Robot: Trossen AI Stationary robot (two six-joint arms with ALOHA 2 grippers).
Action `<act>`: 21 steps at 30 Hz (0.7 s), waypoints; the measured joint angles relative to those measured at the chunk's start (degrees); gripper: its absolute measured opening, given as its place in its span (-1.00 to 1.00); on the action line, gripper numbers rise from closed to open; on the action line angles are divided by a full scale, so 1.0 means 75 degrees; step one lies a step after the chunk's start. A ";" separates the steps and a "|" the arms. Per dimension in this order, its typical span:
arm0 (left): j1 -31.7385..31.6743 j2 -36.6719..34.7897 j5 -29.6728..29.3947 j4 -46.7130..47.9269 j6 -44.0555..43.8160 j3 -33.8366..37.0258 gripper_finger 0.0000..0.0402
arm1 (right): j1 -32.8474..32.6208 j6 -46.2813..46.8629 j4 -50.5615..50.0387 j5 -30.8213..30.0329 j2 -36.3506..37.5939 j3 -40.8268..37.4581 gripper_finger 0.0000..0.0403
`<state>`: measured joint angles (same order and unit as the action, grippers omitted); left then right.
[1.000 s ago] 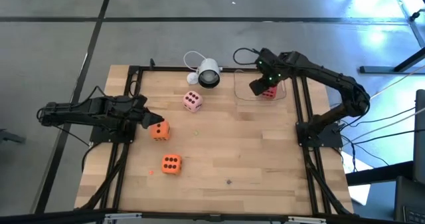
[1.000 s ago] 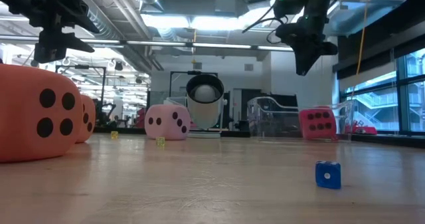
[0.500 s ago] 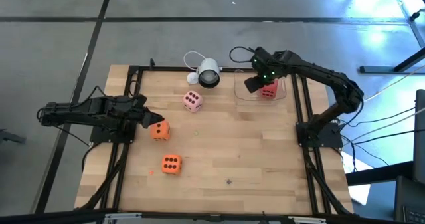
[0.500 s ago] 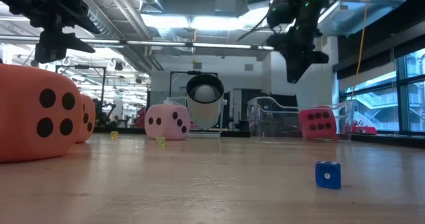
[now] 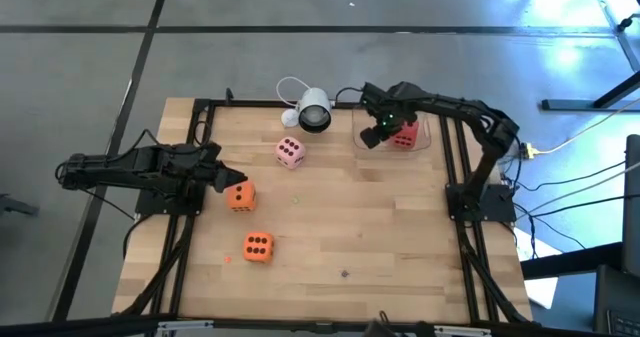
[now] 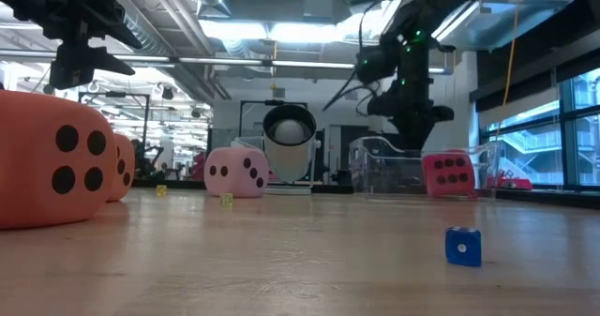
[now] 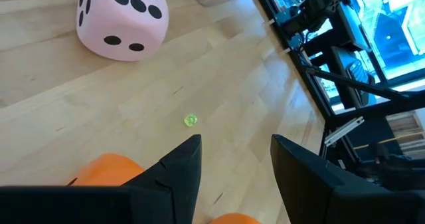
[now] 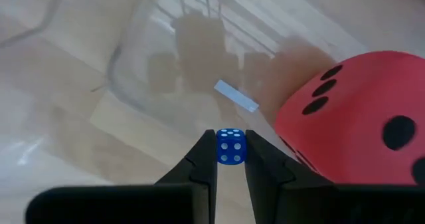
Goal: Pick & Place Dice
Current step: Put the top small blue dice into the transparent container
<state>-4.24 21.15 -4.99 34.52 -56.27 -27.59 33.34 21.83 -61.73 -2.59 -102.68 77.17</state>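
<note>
The right gripper [image 8: 231,159] pinches a small blue die [image 8: 230,146] and has moved left and lower, over the clear tray [image 5: 372,142], beside the red die [image 5: 404,135]. The left gripper [image 5: 222,178] stays open over an orange die [image 5: 240,196]. On the table [image 5: 380,237]: two orange dice, one pink die [image 5: 290,152], another blue die [image 6: 462,246].

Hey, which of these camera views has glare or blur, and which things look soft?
High view: window glare on the floor behind the table. Low view: near orange die blurred, ceiling lights overexposed. Right wrist view: small blue die crisp, clear container hazy with reflections.
</note>
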 joint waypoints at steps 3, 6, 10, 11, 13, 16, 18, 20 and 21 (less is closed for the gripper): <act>0.0001 0.0000 -0.0003 0.0000 0.0000 0.0000 -0.13 | -0.0002 -0.0046 0.0001 -0.0074 -0.0268 -0.0002 -0.75; -0.0002 0.0000 -0.0003 0.0000 0.0000 0.0000 -0.13 | -0.0003 -0.0173 0.0012 -0.0140 -0.0441 -0.0003 -0.75; -0.0001 0.0000 -0.0012 0.0000 0.0003 0.0000 -0.13 | -0.0003 -0.0192 0.0057 -0.0140 -0.0538 -0.0006 -0.75; 0.0001 0.0000 -0.0018 0.0000 0.0000 0.0000 -0.13 | -0.0003 -0.0204 0.0135 -0.0140 -0.0536 -0.0003 -0.75; -0.0002 0.0001 -0.0020 0.0000 0.0000 0.0000 -0.13 | -0.0003 -0.0201 0.0240 -0.0140 -0.0538 -0.0003 -0.75; -0.0002 0.0000 -0.0023 0.0000 -0.0003 0.0000 -0.13 | 0.0000 -0.0204 0.0232 -0.0140 -0.0538 -0.0003 -0.75; -0.0001 0.0002 -0.0023 0.0000 -0.0001 0.0000 -0.13 | -0.0003 -0.0204 0.0233 -0.0140 -0.0538 -0.0003 -0.75; -0.0002 0.0003 -0.0027 0.0000 -0.0009 0.0000 -0.13 | -0.0003 -0.0210 0.0230 -0.0137 -0.0538 -0.0003 -0.75; -0.0002 0.0000 -0.0038 0.0000 -0.0009 0.0000 -0.13 | -0.0003 -0.0223 0.0232 -0.0140 -0.0538 -0.0003 -0.75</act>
<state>-4.25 21.15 -5.28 34.52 -56.34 -27.59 33.32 20.15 -60.00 -3.64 -106.72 77.14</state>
